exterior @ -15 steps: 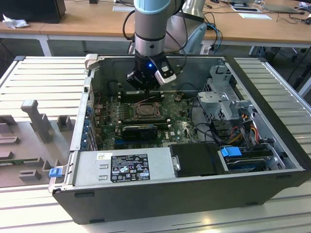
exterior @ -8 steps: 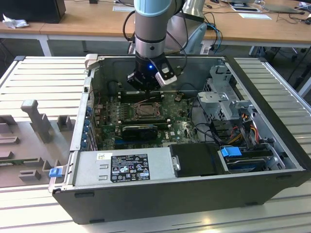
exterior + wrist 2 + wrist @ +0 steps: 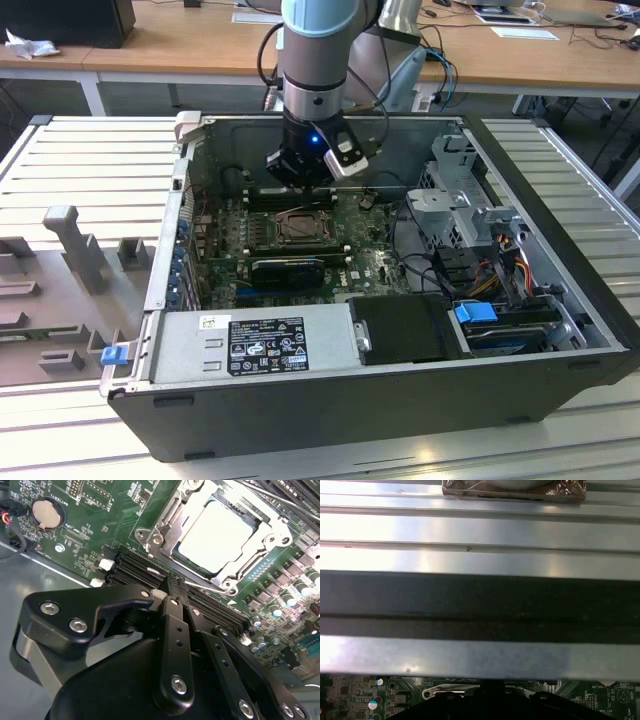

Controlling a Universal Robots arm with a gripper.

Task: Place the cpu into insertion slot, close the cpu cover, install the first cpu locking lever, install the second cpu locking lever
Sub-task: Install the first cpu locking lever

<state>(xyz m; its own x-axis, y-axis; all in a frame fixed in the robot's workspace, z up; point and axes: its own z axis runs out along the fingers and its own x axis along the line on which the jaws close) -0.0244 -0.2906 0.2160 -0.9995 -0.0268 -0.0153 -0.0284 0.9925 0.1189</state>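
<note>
Your gripper [image 3: 305, 180] hangs inside the open computer case [image 3: 560, 385], low over the green motherboard [image 3: 375, 265] near the case's back wall. In the exterior view it sits at about 12 o'clock from the insertion slot [image 3: 298, 228], just beside it.

In the second wrist view, the gripper [image 3: 172, 592] has its black fingers drawn together, narrow, with nothing seen between them. The tips are just above the long black memory slots [image 3: 145, 570], next to the socket corner. A thin metal lever [image 3: 202, 586] runs along the socket edge right by the tips; whether the fingers touch it you cannot tell from this angle.

The cpu [image 3: 215, 537] lies flat in the insertion slot [image 3: 172, 555], its pale silvery top facing up, at about 1 o'clock from the fingertips. The cpu cover [image 3: 272, 530] is down around the chip, the chip showing through its window. It appears seated, though the far edge is cut off.

A round coin battery [image 3: 46, 513] sits on the board at about 10 o'clock from the gripper.

In the first wrist view, you see the case's grey wall [image 3: 480, 655] and the ribbed metal table [image 3: 480, 530] beyond it.

In the exterior view, the grey power supply [image 3: 255, 340] lies along the near side of the case.
</note>
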